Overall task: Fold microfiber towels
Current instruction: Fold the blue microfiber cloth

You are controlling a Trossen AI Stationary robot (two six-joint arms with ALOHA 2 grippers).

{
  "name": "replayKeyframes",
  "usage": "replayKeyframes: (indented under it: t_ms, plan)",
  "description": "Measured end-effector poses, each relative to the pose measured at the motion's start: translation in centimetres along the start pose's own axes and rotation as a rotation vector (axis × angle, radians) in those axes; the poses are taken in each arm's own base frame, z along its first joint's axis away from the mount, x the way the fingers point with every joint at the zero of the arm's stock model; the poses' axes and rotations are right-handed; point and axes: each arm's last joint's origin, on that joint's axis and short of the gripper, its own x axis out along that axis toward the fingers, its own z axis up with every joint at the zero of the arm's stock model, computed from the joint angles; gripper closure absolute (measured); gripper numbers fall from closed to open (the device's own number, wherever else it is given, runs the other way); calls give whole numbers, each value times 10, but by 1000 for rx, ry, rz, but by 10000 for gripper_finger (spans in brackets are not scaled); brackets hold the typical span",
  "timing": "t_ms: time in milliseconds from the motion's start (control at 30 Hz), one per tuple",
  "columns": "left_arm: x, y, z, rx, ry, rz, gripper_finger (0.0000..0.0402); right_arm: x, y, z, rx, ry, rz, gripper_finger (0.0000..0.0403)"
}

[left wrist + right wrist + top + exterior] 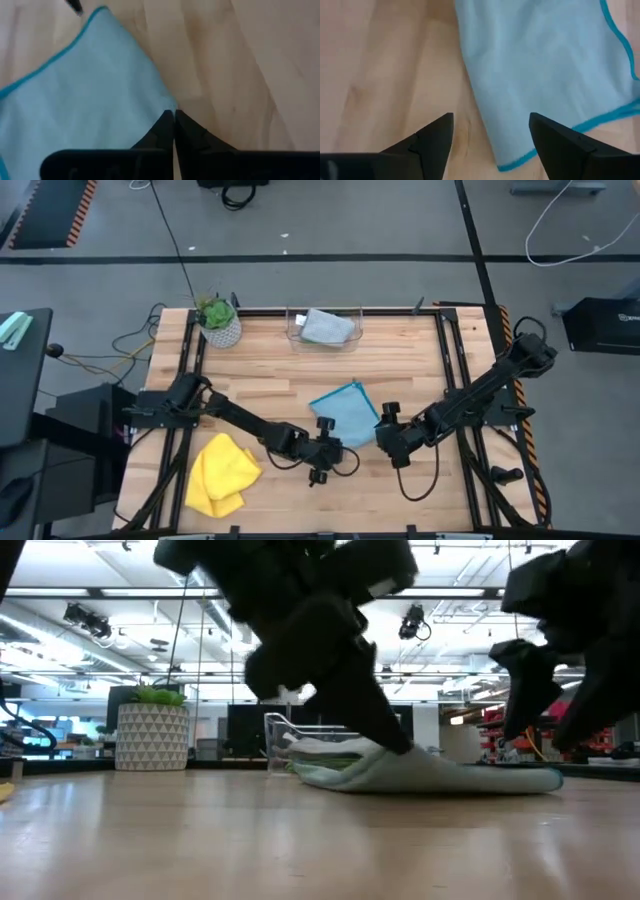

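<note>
A: Where is the left tool [174, 120]?

B: Down at the near corner of the light blue towel [347, 410], its two dark fingers pressed together. In its wrist view the tips meet right at the cloth's edge; whether any fabric is pinched between them, I cannot tell.

A: And the right tool [491, 125]?

B: Spread wide, holding nothing, poised just beside the towel's other near corner with the cloth's edge between the fingers. I judge the two are taking matching corners so the cloth can be lifted evenly and laid over itself.

A: How does the towel lie?

B: Mostly flat near the middle of the tabletop, turned like a diamond, darker trim showing along its edges. In the low view it bunches up a little where the left arm comes down.

A: The others?

B: The yellow towel [221, 473] lies crumpled near the left front, well apart. A pale grey towel [328, 327] sits in the clear plastic bin [293, 330] at the back, beside the potted plant [218, 320].
</note>
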Motion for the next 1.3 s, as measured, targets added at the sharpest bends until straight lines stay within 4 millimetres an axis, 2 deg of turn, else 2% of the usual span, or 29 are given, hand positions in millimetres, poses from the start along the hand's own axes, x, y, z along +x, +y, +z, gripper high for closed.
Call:
replayKeyframes:
  t_ms: [200,400,500,667,833,967,1133,1300]
  plan:
    - [-17,6,8,-59,-21,-3,393,18,6,-2,-34,24,-50,140]
    - [-27,8,19,-110,-80,4,395,26,9,-9,-86,70,-112,167]
    - [-30,7,14,-122,-67,17,395,29,11,-10,-91,64,-121,186]
    - [-31,7,3,-201,-101,42,396,30,15,-11,-96,55,-123,239]
    - [-44,6,-15,-286,-153,58,396,31,16,-9,-83,32,-130,325]
    - [-60,3,-30,-350,-235,57,396,26,16,-5,-75,-16,-139,388]
    - [-78,-2,-49,-427,-277,68,396,9,15,6,-12,-96,-122,377]
    - [-91,-21,-52,-453,-308,62,396,-10,14,20,31,-161,-67,384]
